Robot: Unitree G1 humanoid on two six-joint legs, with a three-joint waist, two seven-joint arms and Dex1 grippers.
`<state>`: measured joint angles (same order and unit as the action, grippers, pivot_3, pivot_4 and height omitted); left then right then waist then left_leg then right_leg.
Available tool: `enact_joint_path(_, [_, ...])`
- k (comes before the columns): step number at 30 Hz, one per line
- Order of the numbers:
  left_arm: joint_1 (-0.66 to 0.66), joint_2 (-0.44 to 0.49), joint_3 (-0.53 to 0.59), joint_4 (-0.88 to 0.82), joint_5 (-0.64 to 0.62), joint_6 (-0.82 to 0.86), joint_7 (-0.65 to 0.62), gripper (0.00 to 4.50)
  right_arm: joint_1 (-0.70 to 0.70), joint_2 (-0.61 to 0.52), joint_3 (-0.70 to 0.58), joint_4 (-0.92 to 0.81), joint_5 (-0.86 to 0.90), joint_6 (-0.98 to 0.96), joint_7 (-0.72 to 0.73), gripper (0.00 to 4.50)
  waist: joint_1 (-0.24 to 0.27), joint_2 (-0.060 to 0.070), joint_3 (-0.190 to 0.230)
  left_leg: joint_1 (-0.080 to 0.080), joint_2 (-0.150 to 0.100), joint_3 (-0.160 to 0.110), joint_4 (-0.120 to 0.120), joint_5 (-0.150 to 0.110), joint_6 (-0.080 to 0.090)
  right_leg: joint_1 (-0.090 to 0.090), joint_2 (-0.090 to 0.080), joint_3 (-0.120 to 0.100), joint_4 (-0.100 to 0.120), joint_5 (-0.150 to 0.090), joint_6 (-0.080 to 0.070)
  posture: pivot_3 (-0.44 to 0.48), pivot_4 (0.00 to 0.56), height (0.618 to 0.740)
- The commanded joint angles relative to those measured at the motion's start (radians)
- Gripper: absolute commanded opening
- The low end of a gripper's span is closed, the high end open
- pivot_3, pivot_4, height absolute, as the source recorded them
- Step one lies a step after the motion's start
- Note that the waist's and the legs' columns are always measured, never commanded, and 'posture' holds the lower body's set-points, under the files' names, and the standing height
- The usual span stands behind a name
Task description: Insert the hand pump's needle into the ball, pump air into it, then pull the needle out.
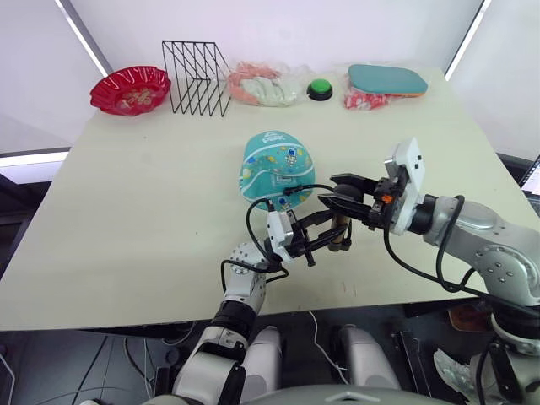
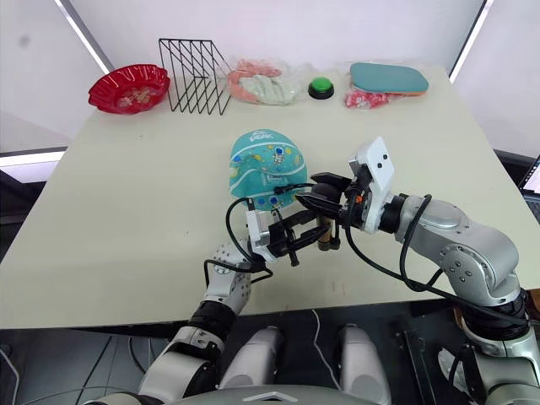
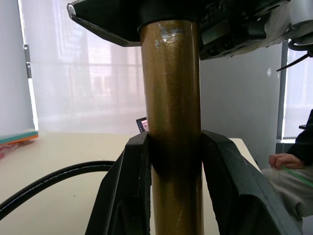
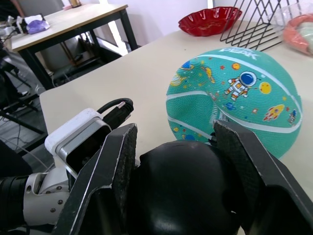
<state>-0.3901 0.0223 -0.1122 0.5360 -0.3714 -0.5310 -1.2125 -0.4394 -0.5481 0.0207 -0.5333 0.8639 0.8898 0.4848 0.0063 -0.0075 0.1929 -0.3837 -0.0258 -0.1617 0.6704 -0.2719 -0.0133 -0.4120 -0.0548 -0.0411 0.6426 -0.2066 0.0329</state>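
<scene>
We see the ball (image 1: 277,164) mid-table (image 1: 126,211). Toward the near edge, our left gripper (image 1: 325,229) clamps the pump (image 3: 171,122) barrel upright, while our right gripper (image 1: 342,192) closes on its black handle (image 4: 183,191).

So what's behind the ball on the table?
Behind the ball sit a black wire rack, a green button and a pink-and-white bundle. The table right behind it is bare.

Ball (image 1: 277,166) blocks path ahead; bare table (image 1: 143,194) left; clutter along far edge.
</scene>
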Motion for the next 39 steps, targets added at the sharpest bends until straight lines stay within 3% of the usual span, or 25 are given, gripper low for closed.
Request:
enact_joint_path(1, [-0.01,0.007,0.037,-0.044,-0.057,-0.001,-0.01,1.07,0.007,-0.014,-0.021,-0.017,-0.014,-0.005,0.003,1.98,0.0,0.001,0.0,0.0,0.0,-0.001,0.0,0.0,0.0,0.0,0.0,0.0,0.0,0.0,0.0,0.0,0.15,0.74])
enact_joint_path(4, [-0.017,0.01,0.039,-0.035,-0.057,0.003,-0.013,1.07,0.008,-0.014,-0.022,-0.017,-0.017,-0.008,0.005,1.98,0.0,0.003,-0.002,0.0,0.0,-0.004,-0.001,0.0,0.0,0.0,0.0,-0.003,0.0,-0.002,-0.001,0.0,0.15,0.74])
enact_joint_path(5, [-0.017,0.018,0.037,-0.04,-0.065,0.042,-0.018,1.86,0.006,-0.014,-0.024,-0.016,-0.019,-0.011,0.006,1.98,0.0,0.004,-0.002,-0.002,-0.001,-0.008,-0.001,0.001,-0.002,0.002,0.0,-0.005,0.001,-0.005,-0.001,0.0,0.15,0.74])
enact_joint_path(7, [-0.018,0.031,0.035,-0.052,-0.071,0.096,-0.018,2.33,0.003,-0.015,-0.025,-0.014,-0.025,-0.016,0.007,1.98,-0.002,0.004,-0.002,-0.002,-0.001,-0.009,-0.002,0.002,-0.004,0.002,0.0,-0.006,0.001,-0.006,-0.001,0.0,0.15,0.74])
enact_joint_path(11, [0.004,0.079,0.015,-0.138,-0.04,0.222,0.037,4.29,-0.003,-0.02,-0.02,-0.016,-0.047,-0.021,0.018,1.98,-0.014,0.005,-0.002,-0.003,0.0,-0.014,-0.002,0.003,-0.005,0.003,0.0,-0.011,0.004,-0.009,-0.003,0.0,0.15,0.74])
enact_joint_path(12, [0.015,0.093,0.005,-0.168,-0.036,0.259,0.046,4.5,-0.002,-0.021,-0.02,-0.018,-0.049,-0.02,0.021,1.98,-0.016,0.005,-0.003,-0.003,0.0,-0.015,-0.002,0.003,-0.005,0.003,0.0,-0.013,0.004,-0.01,-0.003,0.0,0.15,0.74])
enact_joint_path(16, [0.063,0.183,-0.062,-0.297,0.002,0.471,0.071,4.5,-0.019,-0.025,-0.027,-0.024,-0.04,-0.01,0.035,1.98,-0.021,0.007,-0.004,-0.003,0.0,-0.016,-0.004,0.005,-0.01,0.007,0.0,-0.013,0.005,-0.014,-0.002,0.0,0.15,0.74])
enact_joint_path(19, [0.059,0.198,-0.092,-0.319,0.042,0.523,0.108,4.5,-0.03,-0.024,-0.037,-0.03,-0.018,-0.002,0.045,1.98,-0.02,0.007,-0.003,-0.003,0.0,-0.018,-0.005,0.007,-0.012,0.008,0.0,-0.013,0.008,-0.017,-0.003,0.0,0.15,0.74])
enact_joint_path(25, [0.019,0.197,-0.155,-0.264,0.16,0.522,0.164,4.5,-0.055,-0.021,-0.057,-0.05,0.057,0.025,0.048,1.98,-0.018,0.007,-0.003,-0.005,0.0,-0.02,-0.005,0.01,-0.017,0.009,0.0,-0.013,0.02,-0.028,-0.004,0.0,0.15,0.74])
enact_joint_path(32, [-0.007,0.194,-0.172,-0.23,0.184,0.541,0.158,4.5,-0.057,-0.015,-0.061,-0.068,0.099,0.03,0.041,1.98,-0.022,0.008,-0.004,-0.01,0.003,-0.021,-0.006,0.013,-0.022,0.009,0.0,-0.019,0.021,-0.032,-0.005,0.0,0.15,0.74])
enact_joint_path(33, [-0.01,0.193,-0.174,-0.229,0.185,0.539,0.156,3.98,-0.057,-0.015,-0.062,-0.07,0.105,0.029,0.042,1.98,-0.022,0.008,-0.004,-0.011,0.003,-0.022,-0.006,0.014,-0.023,0.009,0.0,-0.019,0.021,-0.033,-0.005,0.0,0.15,0.74])
enact_joint_path(39, [-0.019,0.198,-0.181,-0.226,0.192,0.548,0.146,3.96,-0.057,-0.012,-0.056,-0.071,0.112,0.022,0.039,1.98,-0.02,0.008,-0.004,-0.014,0.002,-0.026,-0.006,0.016,-0.027,0.01,0.0,-0.02,0.02,-0.034,-0.003,0.0,0.15,0.74])
